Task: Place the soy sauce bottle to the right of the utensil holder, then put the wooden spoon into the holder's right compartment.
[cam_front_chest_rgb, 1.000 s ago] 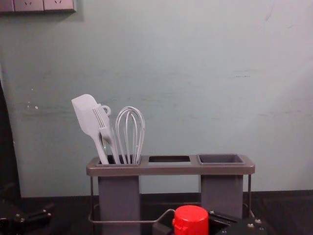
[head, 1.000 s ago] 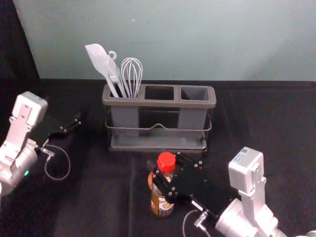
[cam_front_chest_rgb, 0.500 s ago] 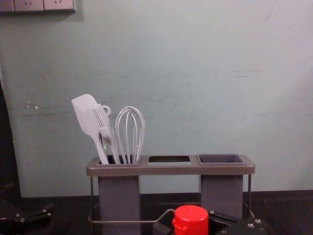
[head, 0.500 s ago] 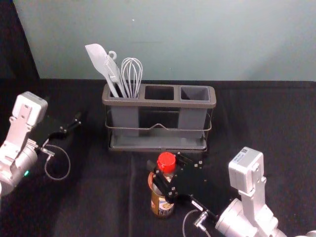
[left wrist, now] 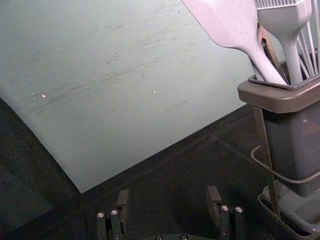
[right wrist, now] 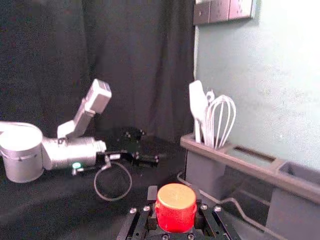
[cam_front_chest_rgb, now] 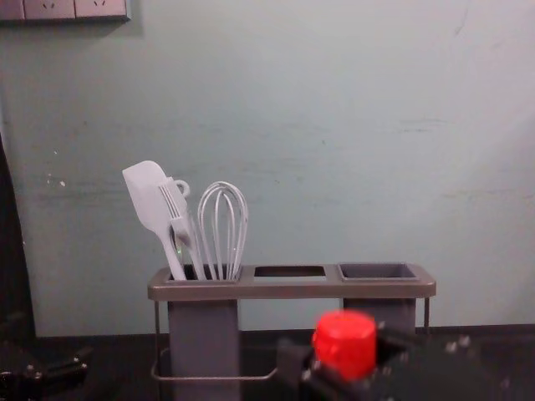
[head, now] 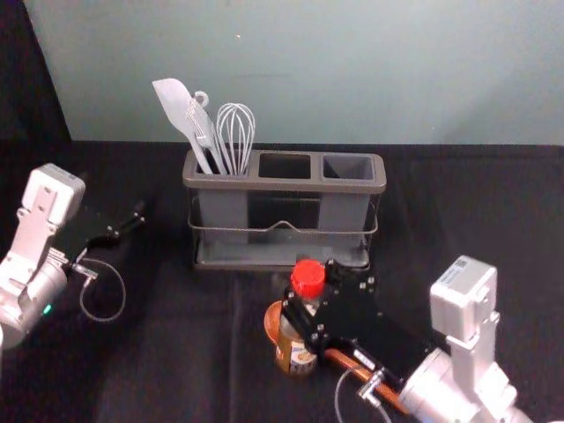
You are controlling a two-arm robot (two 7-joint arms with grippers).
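The right arm slants forward and inward, its end effector (head: 308,295) gripping the soy sauce bottle (head: 298,357) below the red cap (head: 308,278). The left arm waits beside the utensil holder (head: 282,185), its end effector (head: 134,218) near the holder's left end, with fingers (left wrist: 214,202) spread wide. The holder stands on the dark-covered table (head: 159,352); a spatula (head: 181,107), brush (head: 202,123) and whisk (head: 235,132) lean in its left compartment. The bottle, roughly upright, is in front of the holder. Beside the bottle and under the right arm, partly hidden, lies the wooden spoon (head: 272,326).
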